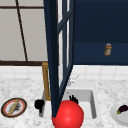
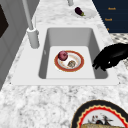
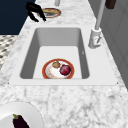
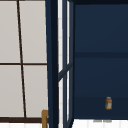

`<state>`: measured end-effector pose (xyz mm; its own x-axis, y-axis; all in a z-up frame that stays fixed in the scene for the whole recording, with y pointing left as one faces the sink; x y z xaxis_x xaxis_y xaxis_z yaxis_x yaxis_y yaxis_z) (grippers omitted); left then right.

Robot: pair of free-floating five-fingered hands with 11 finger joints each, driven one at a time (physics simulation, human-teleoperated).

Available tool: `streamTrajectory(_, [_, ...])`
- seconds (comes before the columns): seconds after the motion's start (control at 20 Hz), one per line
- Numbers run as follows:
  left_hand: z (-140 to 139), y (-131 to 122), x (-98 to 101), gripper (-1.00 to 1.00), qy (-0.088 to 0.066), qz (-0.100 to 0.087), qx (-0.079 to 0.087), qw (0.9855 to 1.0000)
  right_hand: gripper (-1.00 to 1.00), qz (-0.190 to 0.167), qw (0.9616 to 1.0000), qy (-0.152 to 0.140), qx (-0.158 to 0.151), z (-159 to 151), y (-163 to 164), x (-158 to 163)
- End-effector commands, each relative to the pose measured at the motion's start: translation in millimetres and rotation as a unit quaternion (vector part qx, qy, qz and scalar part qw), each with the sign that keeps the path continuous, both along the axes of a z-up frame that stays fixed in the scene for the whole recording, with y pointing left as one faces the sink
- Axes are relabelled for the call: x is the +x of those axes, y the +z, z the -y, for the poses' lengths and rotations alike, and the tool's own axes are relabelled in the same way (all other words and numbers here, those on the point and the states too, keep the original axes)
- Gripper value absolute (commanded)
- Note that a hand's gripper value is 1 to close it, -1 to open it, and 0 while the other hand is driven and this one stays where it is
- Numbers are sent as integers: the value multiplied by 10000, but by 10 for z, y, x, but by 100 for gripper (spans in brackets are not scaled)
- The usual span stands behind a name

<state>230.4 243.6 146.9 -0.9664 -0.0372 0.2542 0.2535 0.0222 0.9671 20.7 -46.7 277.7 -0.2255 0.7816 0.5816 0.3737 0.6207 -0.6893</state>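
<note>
Red ball (image 1: 68, 115) is the awkward bit for us. In the front view it sits huge at the bottom edge, partly cut off, and it covers most of the right hand (image 1: 73, 99) just behind it. We only get a few dark fingertips poking over the top, so we can't tell if that hand is open or closed. The open cabinet door (image 1: 53, 57) also cuts down the middle and hides part of the sink (image 1: 93, 105) to the left of that hand.

Left hand (image 1: 39, 103) hovers at the sink's left rim. From the right side it's the hand (image 3: 35, 11) at the far end, fingers loose and pointing down, holding nothing. Just beyond it is a rimmed plate (image 1: 5, 110) with a tan stick-shaped thing (image 1: 13, 107) on it; we can't make out what that is.

The left side view has another hand (image 2: 110, 58) over the sink's front rim, fingers relaxed and drooping, nothing in them. We honestly can't match it to left or right.

Down in the basin beside it, an orange-rimmed plate (image 2: 58, 67) holds a dark red round fruit (image 2: 63, 55) and a brownish lump (image 2: 71, 63). Well to the right of the right hand, a white plate (image 1: 115, 117) carries an eggplant (image 1: 122, 109). Up in the cabinet stands a small bottle (image 1: 107, 49).
</note>
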Motion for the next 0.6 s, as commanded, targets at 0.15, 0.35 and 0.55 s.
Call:
streamTrajectory(0.15, [0, 0, 0, 0, 0, 0, 0, 10000, -100, -680, 9974, 64, -236, 340, 111, 184])
streamTrajectory(0.35, [0, 0, 0, 0, 0, 0, 0, 10000, -100, -800, 9957, 230, -394, 576, 121, 290])
streamTrajectory(0.55, [0, 0, 0, 0, 0, 0, 0, 10000, -100, -958, 9933, 380, -526, 772, 127, 425])
